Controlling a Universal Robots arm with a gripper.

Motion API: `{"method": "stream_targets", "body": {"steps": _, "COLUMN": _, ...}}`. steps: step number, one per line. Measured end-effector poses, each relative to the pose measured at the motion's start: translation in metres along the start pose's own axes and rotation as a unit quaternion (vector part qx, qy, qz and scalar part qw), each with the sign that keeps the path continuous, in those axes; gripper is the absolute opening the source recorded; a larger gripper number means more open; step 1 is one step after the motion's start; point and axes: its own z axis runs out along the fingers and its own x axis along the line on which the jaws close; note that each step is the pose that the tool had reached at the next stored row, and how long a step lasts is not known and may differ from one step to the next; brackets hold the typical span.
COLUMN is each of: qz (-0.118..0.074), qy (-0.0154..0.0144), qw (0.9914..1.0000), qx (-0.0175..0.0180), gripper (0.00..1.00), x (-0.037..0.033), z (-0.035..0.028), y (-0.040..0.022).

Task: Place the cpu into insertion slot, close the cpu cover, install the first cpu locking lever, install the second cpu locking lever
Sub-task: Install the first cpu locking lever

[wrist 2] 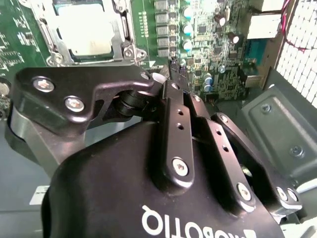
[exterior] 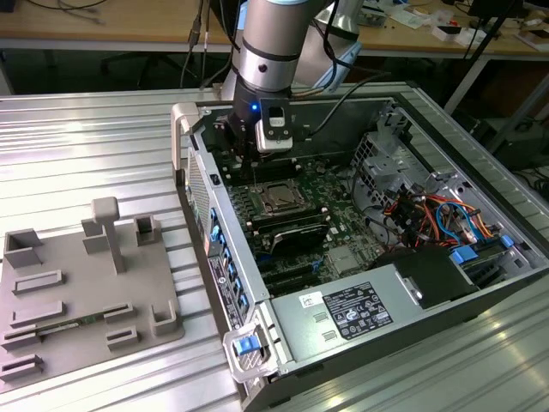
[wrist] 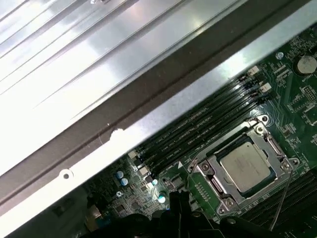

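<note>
Lying open on a ribbed metal table [exterior: 103, 154], computer case [exterior: 480, 215] holds green motherboard [exterior: 322, 193]; gripper [wrist 2: 174, 67], jaws pressed together, beside insertion slot; cpu cover [wrist: 262, 141] closed over cpu [wrist: 246, 167]; locking lever [wrist: 280, 201] raised.

One cpu [wrist: 246, 165], one cpu cover [wrist: 218, 184], one gripper [wrist 2: 174, 67].

An open computer case [exterior: 480, 197] lies on the ribbed metal desk [exterior: 86, 146]. At its 9 o'clock, a grey fixture tray [exterior: 86, 292]. Power supply [exterior: 352, 313] at case 6 o'clock.
</note>
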Motion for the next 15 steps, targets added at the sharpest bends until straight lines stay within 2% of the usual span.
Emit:
{"method": "stream_targets", "body": {"steps": 2, "qz": -0.003, "qy": 0.0, "qw": 0.99999, "qx": 0.0001, "gripper": 0.11, "x": 0.0005, "z": -0.0001, "y": 0.0006}}
{"method": "stream_targets", "body": {"steps": 6, "qz": -0.022, "qy": 0.0003, "qw": 0.99975, "qx": -0.0001, "gripper": 0.11, "x": 0.0004, "z": 0.0001, "y": 0.0018}}
{"method": "stream_targets", "body": {"steps": 9, "qz": -0.028, "qy": 0.0003, "qw": 0.99961, "qx": 0.0, "gripper": 0.11, "x": -0.0003, "z": 0.0001, "y": 0.0046}}
{"method": "stream_targets", "body": {"steps": 15, "qz": -0.034, "qy": 0.0003, "qw": 0.99944, "qx": -0.0001, "gripper": 0.11, "x": -0.0112, "z": 0.0006, "y": 0.0135}}
